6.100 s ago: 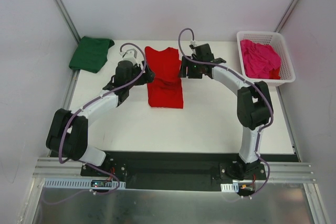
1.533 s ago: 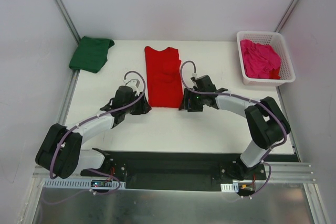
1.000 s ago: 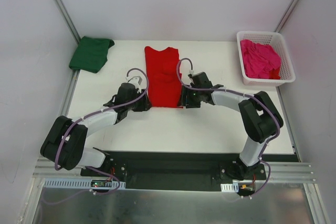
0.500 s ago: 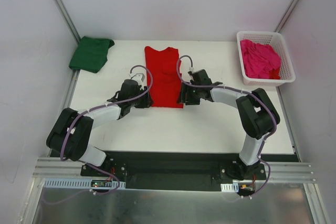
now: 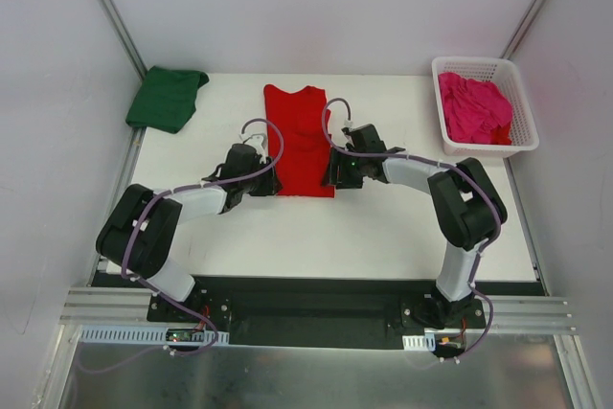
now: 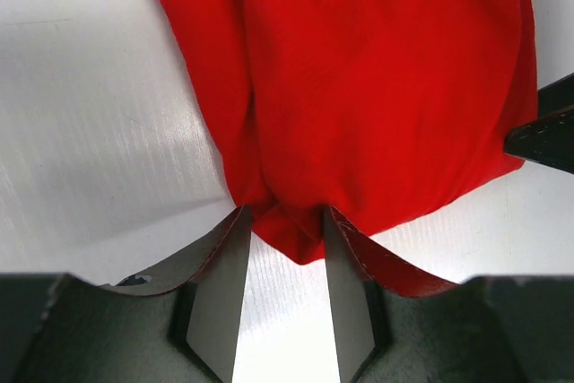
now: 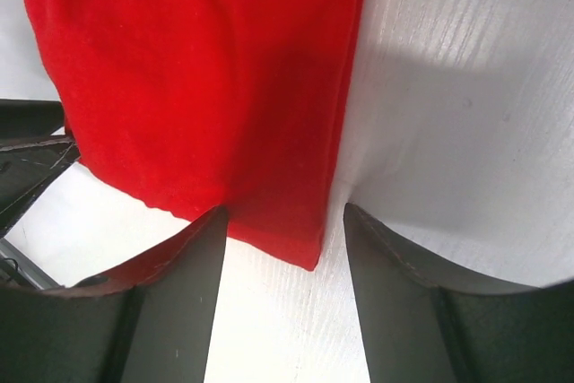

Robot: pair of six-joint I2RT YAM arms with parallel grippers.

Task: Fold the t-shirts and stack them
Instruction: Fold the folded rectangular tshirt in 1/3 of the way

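Observation:
The red t-shirt [image 5: 299,141] lies as a long folded strip mid-table. My left gripper [image 5: 268,180] is at its near left corner. In the left wrist view that bunched corner [image 6: 287,235] sits between the open fingers [image 6: 220,284] and touches both tips of the left gripper [image 6: 282,221]. My right gripper [image 5: 332,174] is at the near right corner. There the corner [image 7: 296,239] lies between the wide-open fingers of the right gripper [image 7: 285,221], against the left one only. The green t-shirt [image 5: 168,98] lies folded at the far left. The pink t-shirt [image 5: 474,107] is crumpled in the basket.
The white lattice basket [image 5: 522,107] stands at the far right corner of the table. Slanted metal frame posts [image 5: 105,7] rise behind both far corners. Both forearms lie low over the table's near half.
Both grippers have moved back onto the red shirt's near corners. The left jaws have narrowed a lot around the bunched corner. The right jaws have narrowed slightly.

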